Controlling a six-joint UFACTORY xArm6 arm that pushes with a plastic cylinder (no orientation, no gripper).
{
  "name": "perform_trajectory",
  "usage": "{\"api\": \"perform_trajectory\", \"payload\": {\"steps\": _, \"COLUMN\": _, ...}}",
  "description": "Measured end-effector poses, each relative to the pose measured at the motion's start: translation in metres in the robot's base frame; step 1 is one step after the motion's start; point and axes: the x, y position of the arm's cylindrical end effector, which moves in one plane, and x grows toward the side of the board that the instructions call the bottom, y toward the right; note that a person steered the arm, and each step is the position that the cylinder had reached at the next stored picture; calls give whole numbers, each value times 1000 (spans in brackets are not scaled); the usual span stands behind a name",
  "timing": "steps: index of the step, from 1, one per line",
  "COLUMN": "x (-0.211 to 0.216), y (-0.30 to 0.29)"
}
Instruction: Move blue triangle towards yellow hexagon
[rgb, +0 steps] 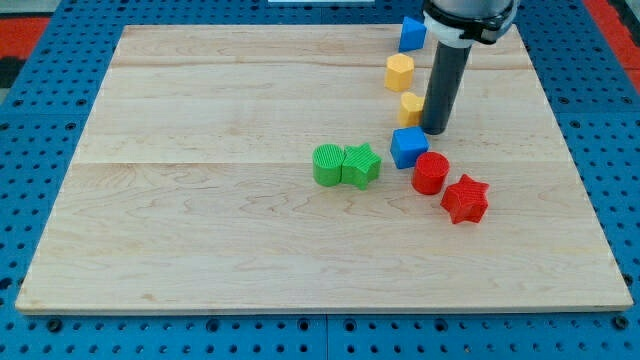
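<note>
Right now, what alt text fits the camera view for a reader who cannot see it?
My tip rests on a wooden board just above a blue block, beside a partly hidden yellow block. A yellow hexagon and a second blue block lie above; two green blocks and two red blocks lie below.

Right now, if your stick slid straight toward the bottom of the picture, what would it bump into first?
Probably the red round block, straight below my tip. The nearer blue block sits lower left, so I might clip its corner first; hard to judge.
</note>
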Motion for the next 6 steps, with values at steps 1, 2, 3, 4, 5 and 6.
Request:
{"api": "perform_trajectory", "payload": {"steps": 1, "x": -2, "y": 2}}
{"api": "perform_trajectory", "payload": {"steps": 2, "x": -7, "y": 29}}
{"api": "perform_trajectory", "payload": {"steps": 3, "x": -45, "y": 87}}
{"api": "perform_trajectory", "payload": {"steps": 4, "x": -83, "y": 101}}
{"api": "perform_trajectory", "payload": {"steps": 5, "x": -100, "y": 96}}
{"api": "perform_trajectory", "payload": {"steps": 6, "x": -112, "y": 93}}
